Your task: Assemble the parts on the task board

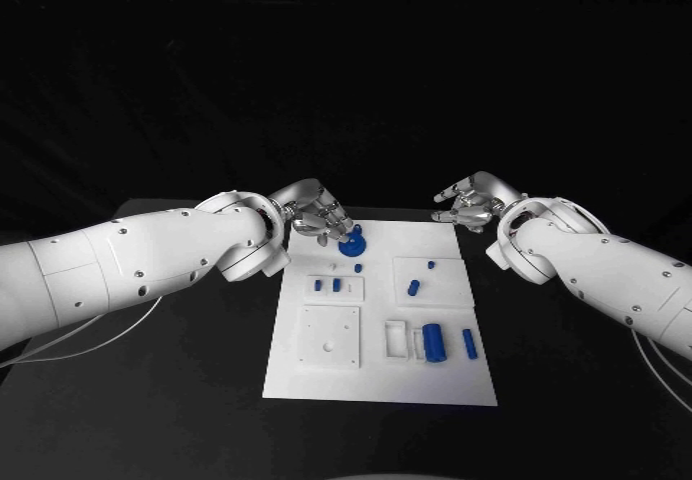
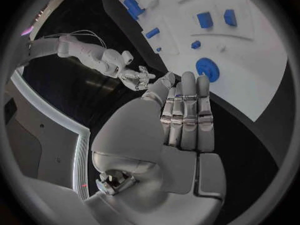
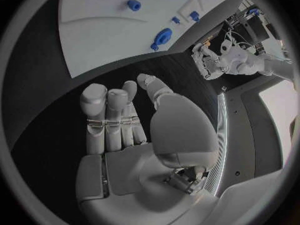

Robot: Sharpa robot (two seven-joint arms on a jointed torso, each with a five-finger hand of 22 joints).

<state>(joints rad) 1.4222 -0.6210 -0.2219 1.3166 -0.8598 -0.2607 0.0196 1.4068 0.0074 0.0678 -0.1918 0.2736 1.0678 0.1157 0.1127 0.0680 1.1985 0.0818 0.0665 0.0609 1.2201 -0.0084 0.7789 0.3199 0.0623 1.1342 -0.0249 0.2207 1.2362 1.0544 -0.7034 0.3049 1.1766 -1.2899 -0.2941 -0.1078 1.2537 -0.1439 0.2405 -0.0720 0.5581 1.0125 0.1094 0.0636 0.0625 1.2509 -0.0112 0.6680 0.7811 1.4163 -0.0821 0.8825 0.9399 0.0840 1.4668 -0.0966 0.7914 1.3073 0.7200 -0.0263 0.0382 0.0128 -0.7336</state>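
Observation:
The white task board [image 1: 382,385] lies mid-table with several blue parts on it. A round blue disc [image 1: 351,245] sits near its far edge, small blue pegs [image 1: 329,285] stand in a pocket in front of it, and a larger blue cylinder [image 1: 431,340] lies nearer me. My left hand [image 1: 317,218] hovers at the board's far left corner. Its fingers [image 2: 187,110] are curled and hold nothing, the tips just short of the disc [image 2: 207,69]. My right hand [image 1: 469,205] hangs past the far right corner over black table, its fingers [image 3: 109,115] extended and its palm bare.
A white square plate [image 1: 329,337] and a white slotted block [image 1: 395,338] sit on the board's near half. More blue pegs [image 1: 421,277] stand right of centre. Black table [image 1: 159,400] surrounds the board, and thin cables [image 1: 87,335] trail under my left arm.

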